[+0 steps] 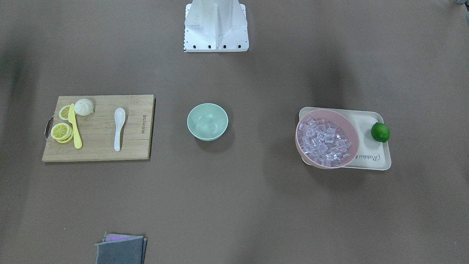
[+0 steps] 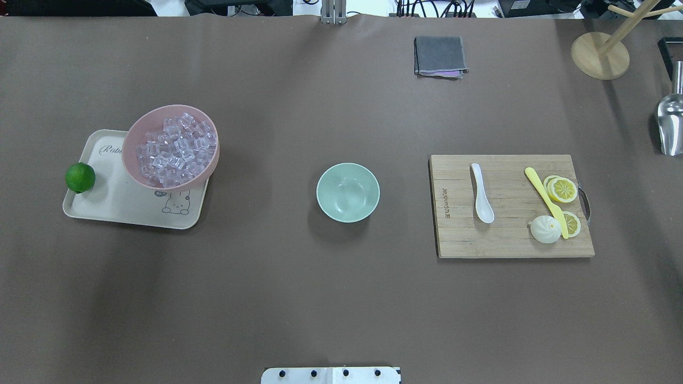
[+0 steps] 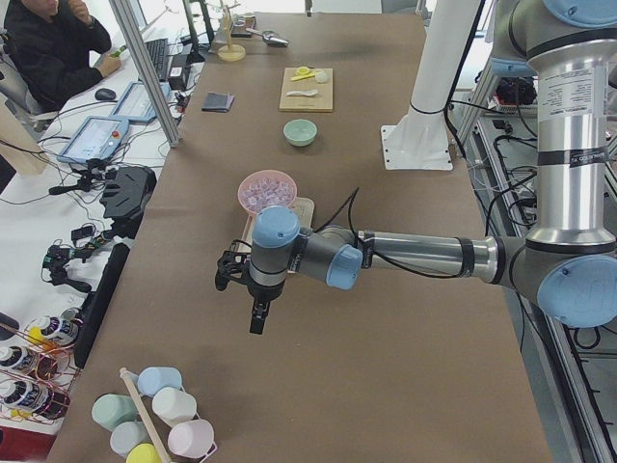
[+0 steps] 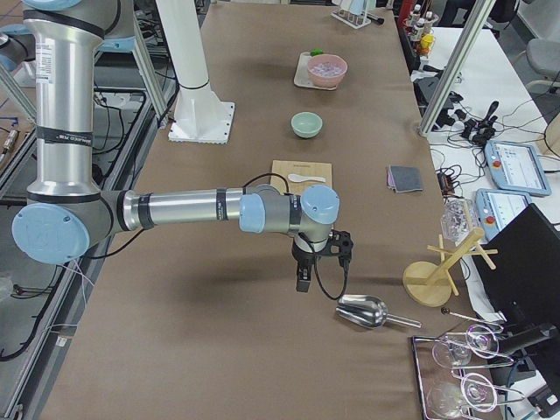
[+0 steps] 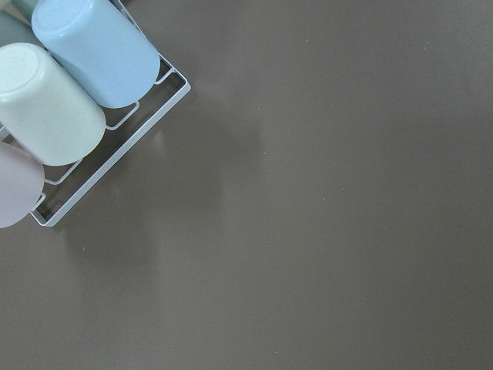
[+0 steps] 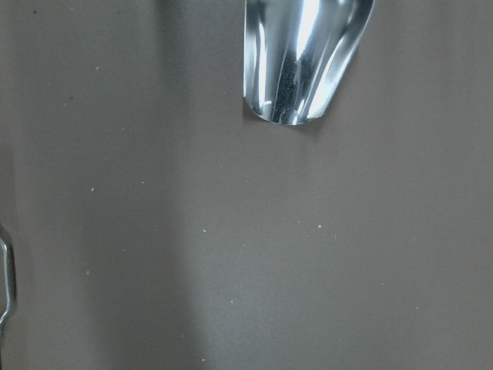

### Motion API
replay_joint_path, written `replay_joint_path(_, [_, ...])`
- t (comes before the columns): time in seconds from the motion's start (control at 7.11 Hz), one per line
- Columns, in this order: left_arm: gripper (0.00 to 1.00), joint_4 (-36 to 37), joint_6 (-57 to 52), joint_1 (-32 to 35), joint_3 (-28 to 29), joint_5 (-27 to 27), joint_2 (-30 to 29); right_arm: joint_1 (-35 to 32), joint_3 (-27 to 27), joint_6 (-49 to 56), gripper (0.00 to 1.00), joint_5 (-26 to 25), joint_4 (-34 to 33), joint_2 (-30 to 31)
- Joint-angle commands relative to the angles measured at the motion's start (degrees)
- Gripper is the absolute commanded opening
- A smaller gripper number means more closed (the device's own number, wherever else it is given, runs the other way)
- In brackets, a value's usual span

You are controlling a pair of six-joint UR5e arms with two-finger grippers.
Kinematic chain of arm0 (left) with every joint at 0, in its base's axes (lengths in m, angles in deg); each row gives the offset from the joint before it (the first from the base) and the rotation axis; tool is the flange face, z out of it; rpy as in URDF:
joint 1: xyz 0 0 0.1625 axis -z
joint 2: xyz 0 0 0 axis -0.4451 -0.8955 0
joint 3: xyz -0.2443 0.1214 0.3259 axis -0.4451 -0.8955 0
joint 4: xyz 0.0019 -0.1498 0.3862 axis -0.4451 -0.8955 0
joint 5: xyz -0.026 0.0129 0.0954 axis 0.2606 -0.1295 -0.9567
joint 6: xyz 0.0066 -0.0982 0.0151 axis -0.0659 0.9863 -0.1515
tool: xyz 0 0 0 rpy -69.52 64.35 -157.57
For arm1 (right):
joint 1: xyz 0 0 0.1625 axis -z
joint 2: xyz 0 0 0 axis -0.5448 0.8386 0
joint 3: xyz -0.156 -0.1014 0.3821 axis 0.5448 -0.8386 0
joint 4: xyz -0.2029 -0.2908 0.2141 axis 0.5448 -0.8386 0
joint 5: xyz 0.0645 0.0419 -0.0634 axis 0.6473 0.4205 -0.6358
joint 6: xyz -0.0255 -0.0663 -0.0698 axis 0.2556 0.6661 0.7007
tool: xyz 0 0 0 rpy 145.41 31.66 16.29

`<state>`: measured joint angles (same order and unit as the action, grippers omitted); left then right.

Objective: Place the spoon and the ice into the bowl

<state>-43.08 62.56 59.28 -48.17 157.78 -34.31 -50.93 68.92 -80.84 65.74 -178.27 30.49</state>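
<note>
The white spoon (image 1: 119, 128) lies on a wooden cutting board (image 1: 135, 146), also seen in the overhead view (image 2: 482, 200). The empty mint-green bowl (image 1: 207, 121) stands at the table's middle (image 2: 348, 192). Several clear ice cubes (image 1: 326, 141) fill a pink bowl (image 2: 133, 154) on a cream tray. My left gripper (image 3: 255, 318) hangs over bare table beyond the tray, far from the ice. My right gripper (image 4: 303, 282) hangs beyond the board, near a metal scoop. Both show only in the side views, so I cannot tell if they are open or shut.
A yellow knife (image 1: 75, 128), lemon slices (image 1: 61, 131) and a white bun (image 1: 84, 107) share the board. A lime (image 1: 380, 132) sits on the tray (image 1: 373, 157). A folded grey cloth (image 2: 439, 56), a metal scoop (image 2: 669, 125), a wooden stand (image 2: 600, 56) and a cup rack (image 5: 115, 146) lie at the edges.
</note>
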Motion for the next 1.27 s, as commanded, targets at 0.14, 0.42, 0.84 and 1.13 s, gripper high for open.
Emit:
replay_joint_path(0.14, [0.98,-0.3,0.0,0.0,0.0,0.1,-0.3,0.0,-0.2,-0.1,1.0,-0.1,0.0,0.0])
replay_joint_path(0.42, [0.98,-0.8,-0.1,0.0,0.4,0.1,-0.1,0.0,-0.1,-0.1,1.0,-0.1,0.1,0.0])
replay_joint_path(0.84, [0.98,-0.5,0.0,-0.1,0.5,0.1,-0.1,0.0,0.1,-0.1,1.0,0.4,0.1,0.0])
replay_joint_path(1.13, [0.98,-0.6,0.0,-0.1,0.6,0.1,-0.1,0.0,0.1,-0.2,1.0,0.6,0.2,0.0])
